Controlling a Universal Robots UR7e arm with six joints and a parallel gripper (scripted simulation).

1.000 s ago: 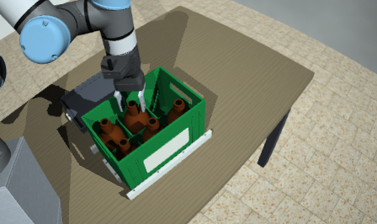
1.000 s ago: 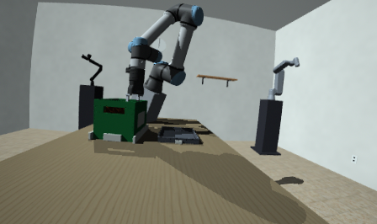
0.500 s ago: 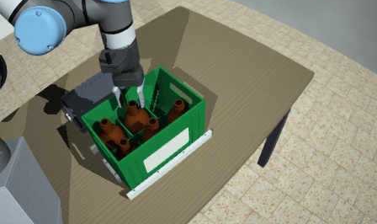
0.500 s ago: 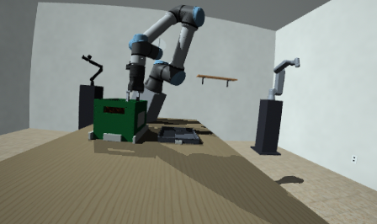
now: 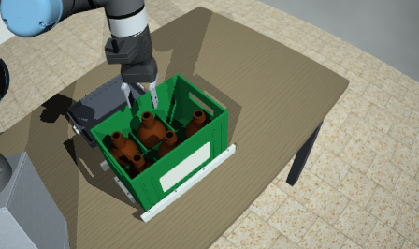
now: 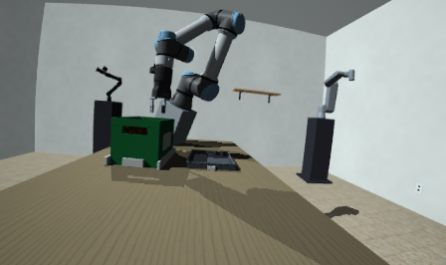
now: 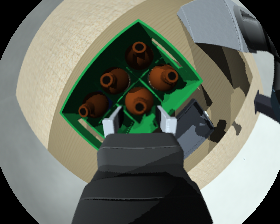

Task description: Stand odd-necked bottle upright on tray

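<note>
Wrist view of a green, open-topped, compartmented plastic crate (image 7: 84, 80) on a brown wood-grained desk (image 7: 58, 131), containing five brown, narrow-necked bottles (image 7: 139, 55) in separate compartments, with the open, pale-tipped, black-bodied jaws above and a dark grey, shallow rectangular tray (image 7: 192, 134) beside the crate.

From the top view: crate (image 5: 217, 134) (image 6: 136, 147) (image 7: 190, 81) stands on table (image 5: 276, 80) (image 6: 149, 210) (image 7: 61, 120); tray (image 5: 100, 104) (image 6: 213, 161) (image 7: 192, 136) lies beside it, off its far long side, toward the left. Five bottles in crate: near row holds three, left bottle (image 5: 137, 164) (image 7: 138, 55), middle bottle (image 5: 169, 142) (image 7: 113, 80), right bottle (image 5: 197, 120) (image 7: 93, 106); far row holds two, left bottle (image 5: 120, 147) (image 7: 164, 77) and middle bottle (image 5: 151, 128) (image 7: 139, 101). Exterior view: tray right of crate, both on table; wall shelf (image 6: 257, 92) behind; one pedestal (image 6: 102, 126) far left, another (image 6: 319, 147) right of table.
</note>
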